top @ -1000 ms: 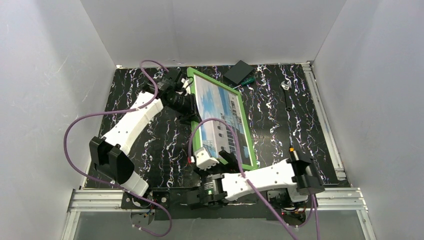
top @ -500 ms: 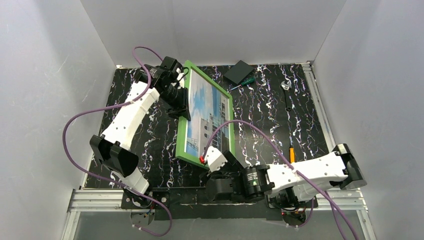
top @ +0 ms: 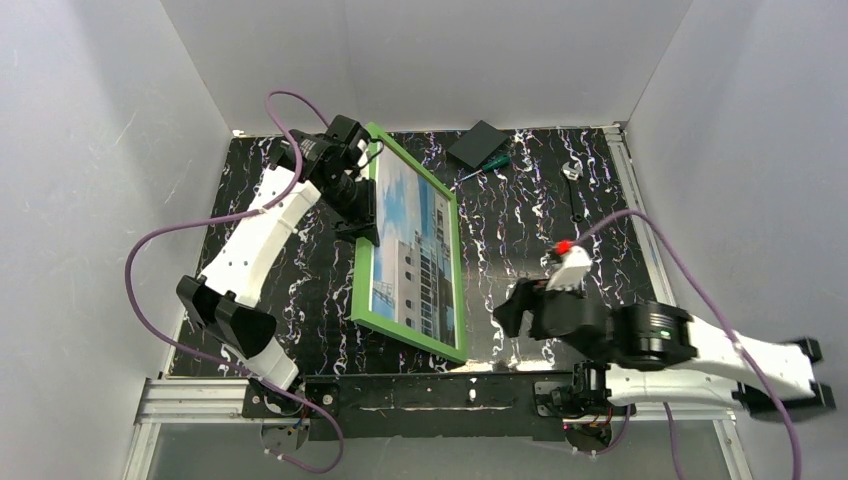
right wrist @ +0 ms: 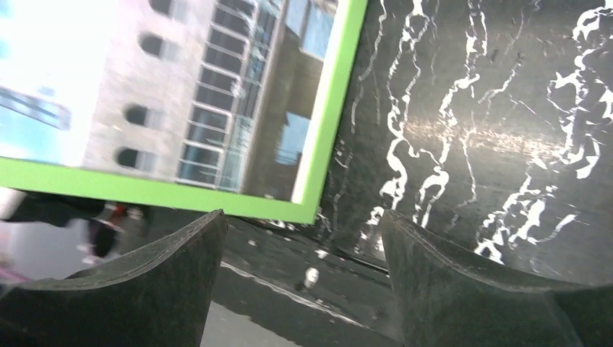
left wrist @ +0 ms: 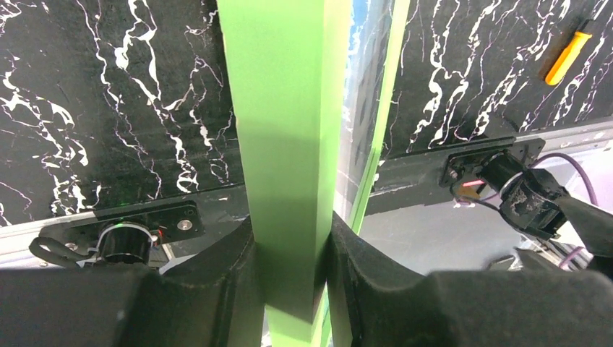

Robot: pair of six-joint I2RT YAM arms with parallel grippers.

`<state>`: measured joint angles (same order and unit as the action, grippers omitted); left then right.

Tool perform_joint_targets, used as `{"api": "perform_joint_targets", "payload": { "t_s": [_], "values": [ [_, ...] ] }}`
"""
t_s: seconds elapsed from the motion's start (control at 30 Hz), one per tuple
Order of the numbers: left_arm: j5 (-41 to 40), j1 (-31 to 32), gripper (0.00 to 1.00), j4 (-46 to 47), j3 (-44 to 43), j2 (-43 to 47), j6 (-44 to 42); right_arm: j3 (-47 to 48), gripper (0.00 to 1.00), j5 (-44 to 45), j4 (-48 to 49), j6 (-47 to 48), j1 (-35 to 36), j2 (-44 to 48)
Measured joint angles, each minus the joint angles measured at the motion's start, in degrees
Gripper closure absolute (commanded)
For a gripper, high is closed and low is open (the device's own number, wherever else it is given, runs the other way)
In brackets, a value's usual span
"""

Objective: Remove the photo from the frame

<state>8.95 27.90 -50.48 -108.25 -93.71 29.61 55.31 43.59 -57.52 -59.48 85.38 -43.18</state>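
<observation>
Top external view: large glossy print of a white multi-storey building under blue sky (top: pixel 415 250) sits inside the thin bright-green rectangular picture frame (top: pixel 408 337). The photo is not out yet. The frame stands tilted on the black white-veined table top (top: pixel 540 200), picture face turned up and toward the right arm. Its near corner appears to rest by the table's near edge. The back of the frame is hidden in all views.

Left gripper (left wrist: pixel 289 246): clamped across one green rail, fingers pressed on either side. Right gripper (right wrist: pixel 300 238): jaws spread wide, nothing between them, apart from the frame and looking at its near corner.

Judgement on the step: the left arm is presenting the frame so that the right arm can work on it.
- Left grip should stay square on the rail; a thin rail can twist out.
- The right arm probably needs the rear side, so the frame may need turning further.
- Approach by an edge, not the glossy face.

Small black square block (top: pixel 477 143) lies well apart, far side.
</observation>
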Motion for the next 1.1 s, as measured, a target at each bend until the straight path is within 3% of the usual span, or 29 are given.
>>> {"api": "perform_joint_targets", "payload": {
  "t_s": [0.1, 0.17, 0.43, 0.63, 0.93, 1.1],
  "values": [
    [-3.0, 3.2, 1.0, -0.7, -2.0, 0.0, 2.9, -2.6, 0.14, -4.6, 4.2, 1.9, -6.0, 9.7],
    [-4.9, 5.2, 1.0, -1.1, -3.0, 0.0, 4.9, -0.6, 0.17, -6.9, 6.5, 3.2, -7.7, 9.2],
    [-9.9, 9.5, 1.0, -2.6, -5.4, -0.2, 9.8, 22.7, 0.27, -13.9, 7.4, 8.7, -8.2, -18.5],
    [-13.7, 12.3, 1.0, -3.5, -8.8, -0.8, 10.0, 47.5, 0.28, -10.6, -1.5, 5.6, -6.4, -36.3],
    [-16.1, 13.4, 1.0, -3.5, -9.2, -0.9, 9.4, 72.9, 0.27, -1.2, -17.2, 4.2, 1.7, -55.6],
    [-16.6, 13.6, 1.0, -3.4, -9.2, -0.9, 9.4, 78.5, 0.27, 0.4, -20.2, 5.4, 3.7, -60.7]
  ]
}}
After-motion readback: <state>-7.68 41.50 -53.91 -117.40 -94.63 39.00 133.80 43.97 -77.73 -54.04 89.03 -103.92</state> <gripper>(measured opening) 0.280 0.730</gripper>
